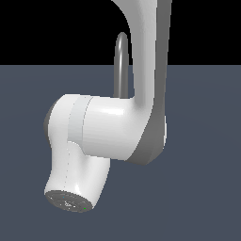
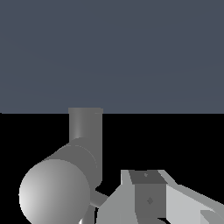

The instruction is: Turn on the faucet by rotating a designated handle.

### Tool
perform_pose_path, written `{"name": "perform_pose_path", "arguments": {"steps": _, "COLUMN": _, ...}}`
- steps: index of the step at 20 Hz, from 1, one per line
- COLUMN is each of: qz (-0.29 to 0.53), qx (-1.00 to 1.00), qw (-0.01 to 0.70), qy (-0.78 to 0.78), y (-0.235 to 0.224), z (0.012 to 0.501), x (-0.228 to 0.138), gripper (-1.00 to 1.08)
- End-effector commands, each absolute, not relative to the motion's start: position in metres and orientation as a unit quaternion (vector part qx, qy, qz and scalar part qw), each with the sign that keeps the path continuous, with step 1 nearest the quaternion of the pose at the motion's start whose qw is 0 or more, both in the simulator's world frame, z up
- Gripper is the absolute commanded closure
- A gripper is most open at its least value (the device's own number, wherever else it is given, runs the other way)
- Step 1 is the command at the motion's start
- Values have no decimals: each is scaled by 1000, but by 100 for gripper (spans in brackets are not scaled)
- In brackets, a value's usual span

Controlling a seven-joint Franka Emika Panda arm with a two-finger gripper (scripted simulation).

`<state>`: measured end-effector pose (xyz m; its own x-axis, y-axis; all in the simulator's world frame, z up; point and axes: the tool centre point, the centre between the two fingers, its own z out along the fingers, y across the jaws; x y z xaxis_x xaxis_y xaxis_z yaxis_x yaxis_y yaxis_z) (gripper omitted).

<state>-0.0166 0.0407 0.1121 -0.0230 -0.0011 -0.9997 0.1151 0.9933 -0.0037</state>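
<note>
Faucet [image 2: 65,183]: seen close beside the gripper [image 2: 151,199] in the wrist view; only the spout arch is visible behind the arm [image 1: 141,94] in the exterior view. Handle [image 2: 98,199]: thin stub glimpsed by the base. Grip state cannot be told. Risk: spout struck instead of handle, since sight is blocked.

Exterior view close behind arm [image 1: 117,127]; wrist view close on faucet [image 2: 65,183]; faucet shared.

Even, soft light is falling across both renders; the robot arm [image 1: 113,132] is showing mild highlights, no cast shadows are appearing, and edges are staying sharp, undistorted.
</note>
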Motion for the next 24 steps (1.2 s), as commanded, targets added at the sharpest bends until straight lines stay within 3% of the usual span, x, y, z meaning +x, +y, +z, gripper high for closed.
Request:
{"name": "perform_pose_path", "arguments": {"steps": 1, "qz": -44, "qx": 42, "qw": 704, "qy": 707, "y": 35, "z": 130, "x": -17, "gripper": 108}}
{"name": "perform_pose_path", "arguments": {"steps": 21, "qz": -43, "qx": 41, "qw": 705, "qy": 707, "y": -11, "z": 164, "x": -22, "gripper": 108}}
{"name": "perform_pose_path", "arguments": {"steps": 24, "qz": -44, "qx": 60, "qw": 692, "qy": 718, "y": 4, "z": 146, "x": -25, "gripper": 108}}
